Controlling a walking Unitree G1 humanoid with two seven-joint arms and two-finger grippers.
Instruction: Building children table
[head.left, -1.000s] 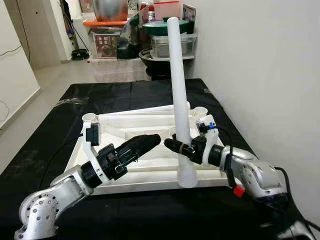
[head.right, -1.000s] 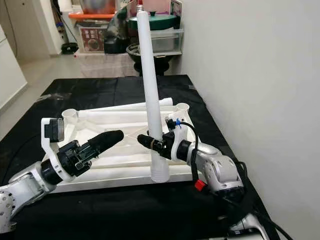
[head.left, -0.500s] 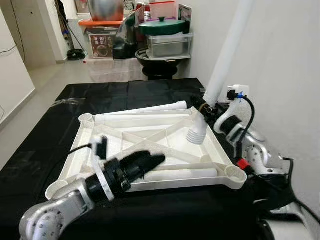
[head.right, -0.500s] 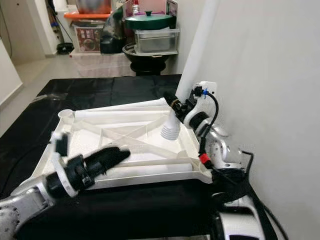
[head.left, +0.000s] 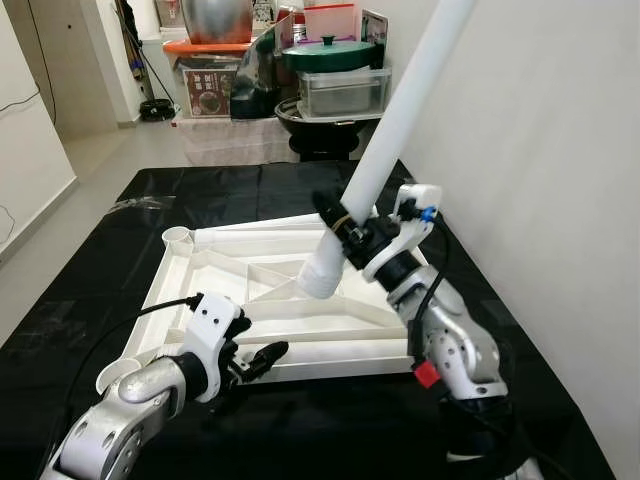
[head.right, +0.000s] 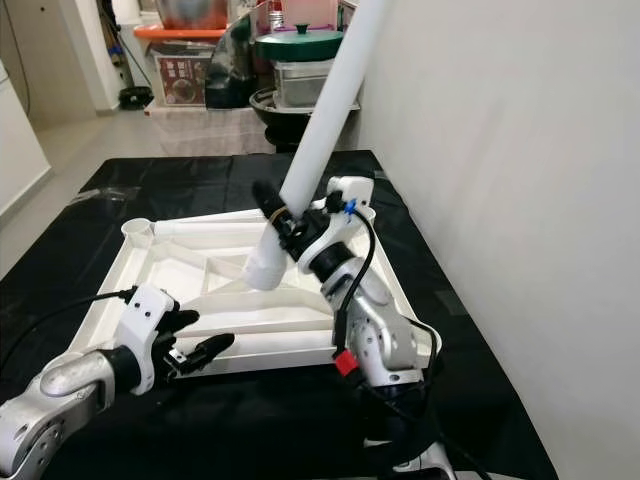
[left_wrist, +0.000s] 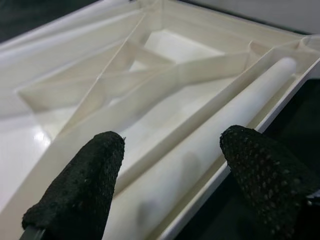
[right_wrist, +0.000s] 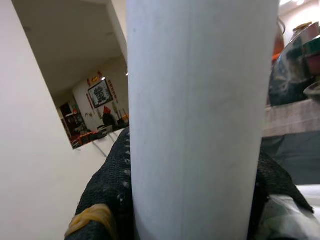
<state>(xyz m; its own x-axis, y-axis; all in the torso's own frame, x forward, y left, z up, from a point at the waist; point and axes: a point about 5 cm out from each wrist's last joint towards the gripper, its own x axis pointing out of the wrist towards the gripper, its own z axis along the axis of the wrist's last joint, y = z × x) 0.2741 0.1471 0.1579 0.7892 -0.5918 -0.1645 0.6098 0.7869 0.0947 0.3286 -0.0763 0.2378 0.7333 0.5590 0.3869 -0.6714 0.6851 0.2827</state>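
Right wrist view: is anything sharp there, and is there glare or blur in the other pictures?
Right wrist view: the table leg is so close it looks soft; the room behind is clearer. Left wrist view: the fingertips are sharp, with a small glare patch on the tabletop. Left eye view: sharp, evenly lit, soft shadow beside the right gripper.

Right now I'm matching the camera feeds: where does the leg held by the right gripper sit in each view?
Left eye: the leg slants from centre to the top edge, in the right gripper.
Right eye: the same slant, centre to top.
Right wrist: upright, mid-frame.
Left wrist: a second leg, lying in the tabletop.
Shared landmark: the white tabletop.
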